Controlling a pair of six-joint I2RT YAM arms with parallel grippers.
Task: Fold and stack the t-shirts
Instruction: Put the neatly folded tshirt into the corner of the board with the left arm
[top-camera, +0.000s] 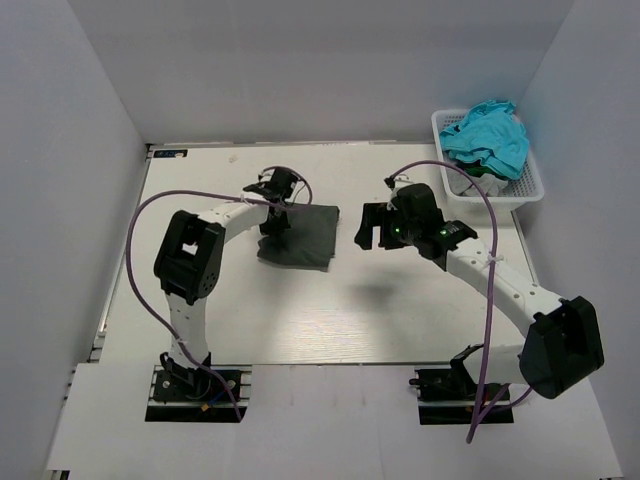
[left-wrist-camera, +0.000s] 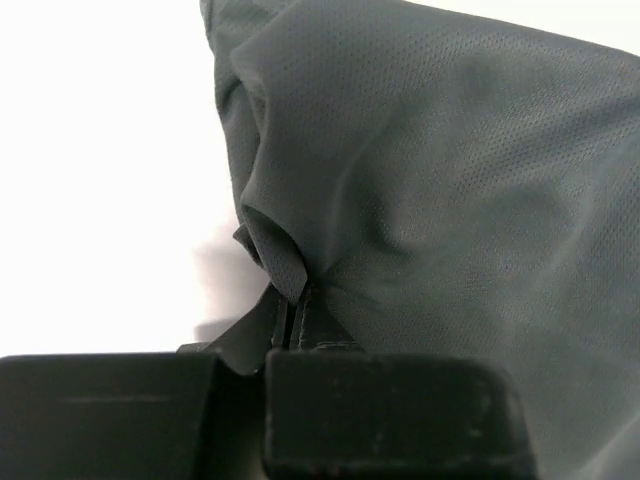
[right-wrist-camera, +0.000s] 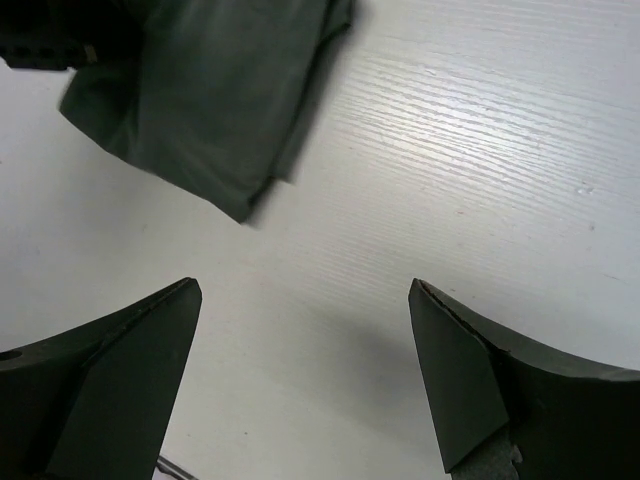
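Note:
A dark charcoal-grey t-shirt (top-camera: 300, 236) lies folded in a rough square on the white table, left of centre. My left gripper (top-camera: 272, 218) is shut on its left edge; the left wrist view shows the fingertips (left-wrist-camera: 290, 305) pinching a raised fold of the grey cloth (left-wrist-camera: 440, 180). My right gripper (top-camera: 370, 228) is open and empty, just right of the shirt, above bare table. In the right wrist view its open jaws (right-wrist-camera: 305, 295) frame the table, with the shirt (right-wrist-camera: 210, 110) ahead at upper left. A turquoise t-shirt (top-camera: 490, 135) lies heaped in the basket.
A white lattice basket (top-camera: 528, 190) stands at the back right corner, holding the turquoise shirt and some darker cloth. White walls enclose the table on the left, back and right. The table's front edge (top-camera: 330, 364) runs just ahead of the arm bases.

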